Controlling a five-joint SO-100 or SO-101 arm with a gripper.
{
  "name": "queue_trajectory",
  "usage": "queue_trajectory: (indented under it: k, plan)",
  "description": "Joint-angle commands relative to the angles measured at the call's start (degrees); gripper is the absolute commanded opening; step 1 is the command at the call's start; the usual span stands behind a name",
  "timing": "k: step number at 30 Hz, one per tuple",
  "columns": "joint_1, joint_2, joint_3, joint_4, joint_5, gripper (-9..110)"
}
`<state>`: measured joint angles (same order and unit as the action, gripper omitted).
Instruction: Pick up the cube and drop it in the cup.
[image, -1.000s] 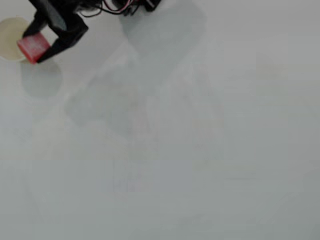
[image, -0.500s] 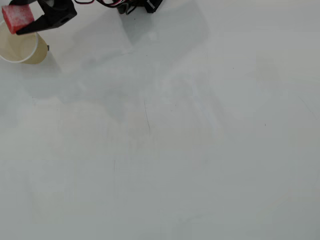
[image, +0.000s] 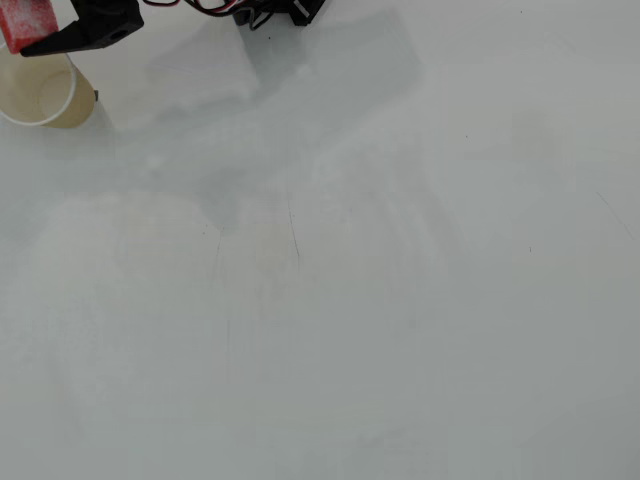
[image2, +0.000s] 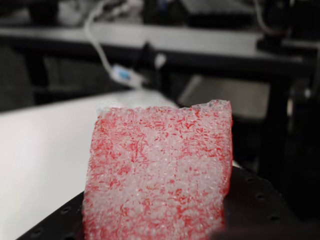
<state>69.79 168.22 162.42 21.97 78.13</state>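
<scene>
Tool (image: 22, 38): black, two-fingered, at the top left corner of the overhead view, closed on the cube (image: 24, 22) and holding it clear of the surface. One finger (image: 70, 38) visible as a dark wedge pointing left; the other hidden or out of frame.

Cube: red with whitish speckled faces, partly cut by the top edge of the overhead view. Positioned just above the far rim of the cup (image: 40, 95) as that view shows it, overlapping the rim slightly. Fills the centre of the wrist view (image2: 157, 172), foamy bubbled texture in sharp detail, resting against a black perforated jaw plate (image2: 252, 197) below and to the right.

Cup: cream paper, round white rim, pale inside, upright on the surface at the left edge of the overhead view.

Arm: black segments with red and black wires (image: 215, 8) along the top edge of the overhead view, reaching leftward toward the cup.

Surface (image: 380, 300): plain white, faint scratches and soft grey shadows beneath the arm.

Room, wrist view only: blurred; white cable with a blue-marked connector (image2: 122, 75), dark furniture frames and a pale shelf behind.
</scene>
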Motion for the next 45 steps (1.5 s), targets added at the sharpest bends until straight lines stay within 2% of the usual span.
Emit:
queue_trajectory:
  k: [1,25,45]
  plan:
    - [0.4,-3.8,-5.5,-3.4,0.3,6]
    - [-1.5,-23.7,-23.4,-6.1,0.4,5]
    - [-2.1,-30.8,-25.8,-6.3,0.4,5]
